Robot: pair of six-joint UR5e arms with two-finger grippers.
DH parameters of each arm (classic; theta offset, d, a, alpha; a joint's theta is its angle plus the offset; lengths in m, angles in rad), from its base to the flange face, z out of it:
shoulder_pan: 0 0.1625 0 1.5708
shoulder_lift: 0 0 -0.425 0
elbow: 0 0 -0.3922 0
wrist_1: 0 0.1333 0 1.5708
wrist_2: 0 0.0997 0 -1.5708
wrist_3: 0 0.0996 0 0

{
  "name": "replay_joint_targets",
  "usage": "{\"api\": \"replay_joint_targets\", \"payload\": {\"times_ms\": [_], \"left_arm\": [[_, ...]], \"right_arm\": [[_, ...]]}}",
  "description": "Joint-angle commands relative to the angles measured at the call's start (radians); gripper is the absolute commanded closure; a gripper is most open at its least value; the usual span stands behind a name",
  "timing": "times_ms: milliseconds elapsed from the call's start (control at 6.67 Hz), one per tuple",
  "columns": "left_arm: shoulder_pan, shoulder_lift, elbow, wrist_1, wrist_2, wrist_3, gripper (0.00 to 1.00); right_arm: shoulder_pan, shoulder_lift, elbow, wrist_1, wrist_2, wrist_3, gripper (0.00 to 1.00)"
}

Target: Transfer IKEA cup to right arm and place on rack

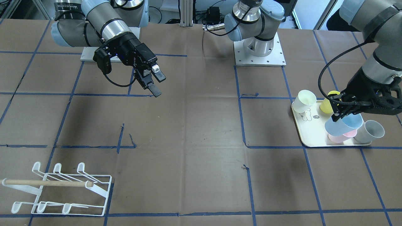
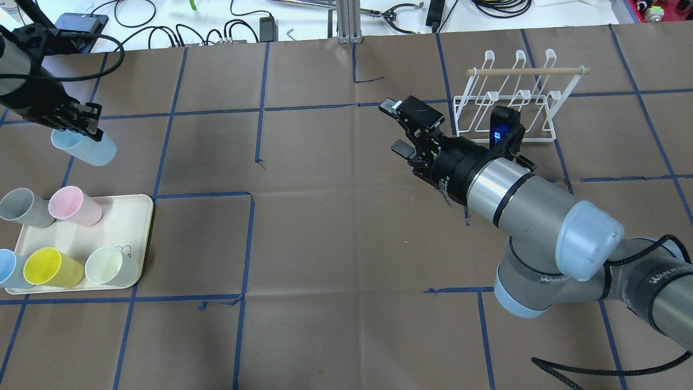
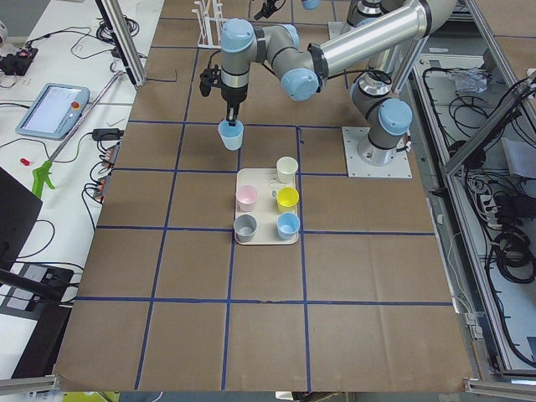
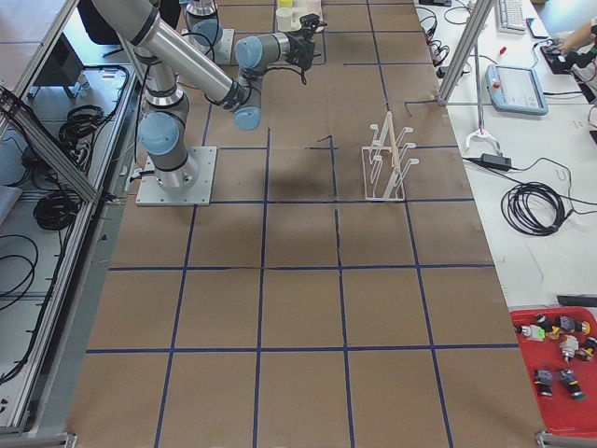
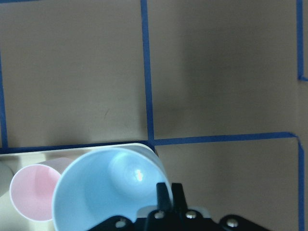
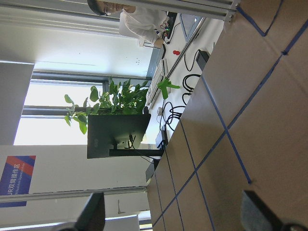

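Note:
My left gripper (image 2: 89, 130) is shut on the rim of a light blue cup (image 2: 86, 149) and holds it in the air just beyond the tray's far edge. The cup (image 5: 110, 192) fills the bottom of the left wrist view, with one finger inside its rim. In the front view the left gripper (image 1: 336, 116) holds the cup (image 1: 344, 124) above the tray. My right gripper (image 2: 393, 127) is open and empty above the middle of the table, jaws pointing toward the left arm; it also shows in the front view (image 1: 158, 83). The white wire rack (image 2: 509, 103) with its wooden dowel stands just behind the right gripper.
A cream tray (image 2: 130, 216) at the left holds grey (image 2: 24, 208), pink (image 2: 73, 206), yellow (image 2: 51, 267), pale white (image 2: 111, 265) and another blue cup (image 2: 8, 268). Blue tape lines cross the brown table. Cables lie along the far edge.

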Motion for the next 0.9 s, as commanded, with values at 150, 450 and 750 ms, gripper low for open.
{"api": "replay_joint_targets", "payload": {"times_ms": [150, 450, 750], "left_arm": [[-0.018, -0.004, 0.017, 0.131, -0.445, 0.006, 1.00], [-0.022, 0.045, -0.066, 0.220, -0.724, 0.013, 1.00], [-0.039, 0.040, -0.225, 0.547, -0.929, 0.044, 1.00]], "right_arm": [[-0.003, 0.002, -0.002, -0.017, 0.004, 0.002, 0.00], [-0.003, -0.002, -0.002, -0.024, -0.002, 0.003, 0.00], [0.000, -0.007, -0.002, -0.024, -0.008, 0.013, 0.00]]}}
